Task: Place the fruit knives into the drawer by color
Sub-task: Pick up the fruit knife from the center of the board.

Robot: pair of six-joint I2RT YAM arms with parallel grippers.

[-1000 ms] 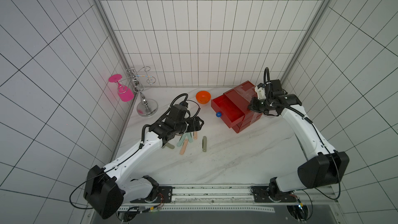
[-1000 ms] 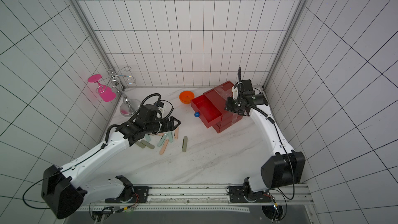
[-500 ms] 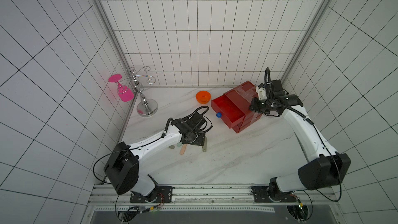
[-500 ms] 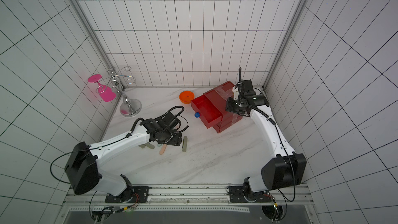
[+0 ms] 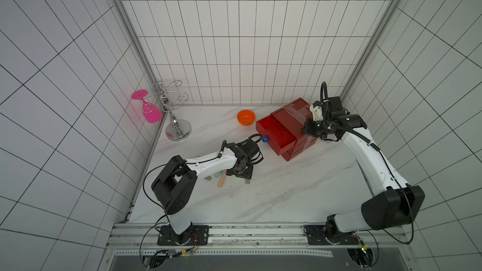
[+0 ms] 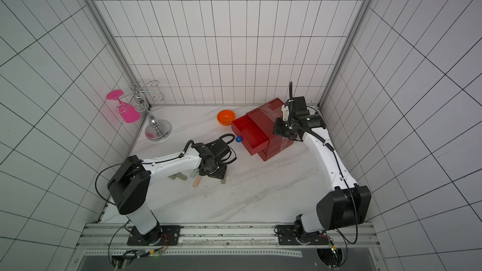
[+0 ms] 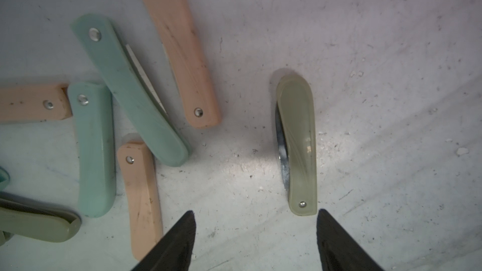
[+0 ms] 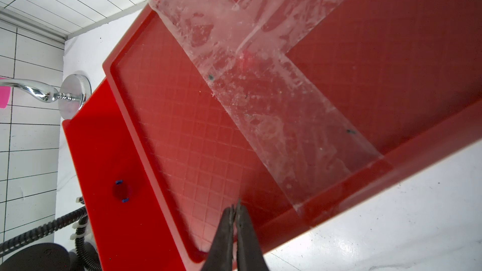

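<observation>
left claw [image 7: 255, 212]: spread wide, nothing between the fingers [image 7: 180, 238], pointing down low over the table [image 7: 391, 74].
olive knife [image 7: 297, 147]: folded and flat on the table, just ahead of the left claw's tips. Riveted end nearest the claw and close by one finger, off the middle of the gap, not touched.
mint knives [image 7: 130, 92]: three, out to the side of the left claw, past the other finger. One slanted with a sliver of blade showing, one straighter just beside it, one just showing at the picture edge.
peach knives [image 7: 180, 45]: three in the same cluster. One ahead of the left claw, between the mint knives and the olive knife. One right beside a fingertip. One farther out, cut off by the picture edge.
second olive knife [image 7: 39, 224]: farthest out on that side, partly out of view.
right claw [image 8: 236, 205]: pinched shut, holding nothing, tips over the top of the chest [image 5: 287, 116] near its edge. Contact impossible to tell.
tape [image 8: 260, 95]: clear strips crossing on the chest top, just ahead of the right claw's tips.
top drawer [image 5: 276, 134]: pulled out toward the left claw, red floor showing.
blue knob [image 5: 265, 139]: on the top drawer's front, between the two claws, nearer the left claw.
orange bowl [image 5: 246, 117]: beyond the left claw, just beside the top drawer.
glass rack [image 5: 174, 123]: well apart from both claws, with a pink glass [image 5: 151, 114] hanging upside down.
</observation>
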